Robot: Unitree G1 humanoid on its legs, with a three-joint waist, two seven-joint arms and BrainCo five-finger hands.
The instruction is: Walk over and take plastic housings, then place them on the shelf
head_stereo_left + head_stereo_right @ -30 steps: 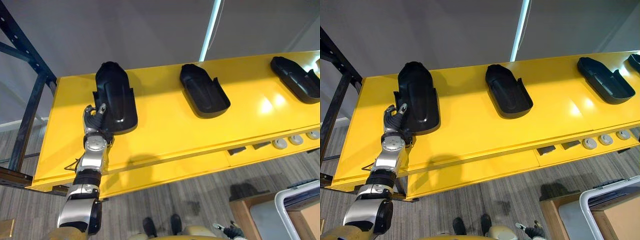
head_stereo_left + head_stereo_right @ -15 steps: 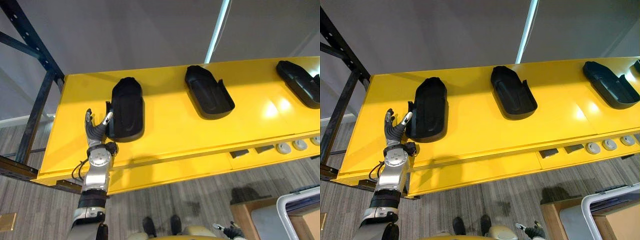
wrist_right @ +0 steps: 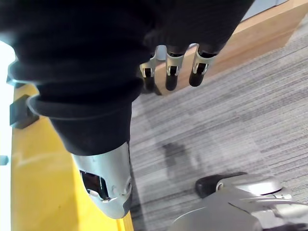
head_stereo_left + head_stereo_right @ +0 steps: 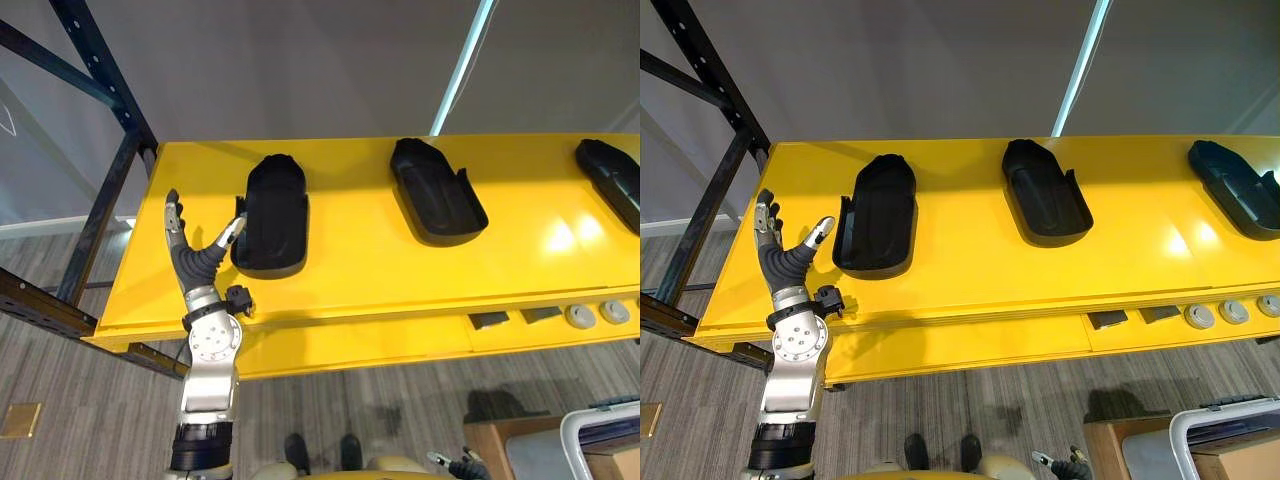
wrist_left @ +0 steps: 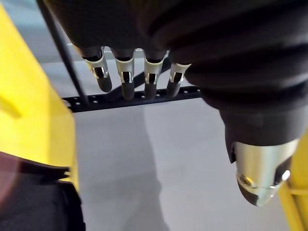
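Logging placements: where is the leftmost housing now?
In the eye views the leftmost housing lies left on the shelf, just right of the open left hand; another housing sits further right.

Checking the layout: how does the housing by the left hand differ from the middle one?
The left housing points straight at the wall; the middle housing is angled. The open left hand has its thumb at the left housing's edge; the middle housing sits alone. Both are black, on the yellow shelf.
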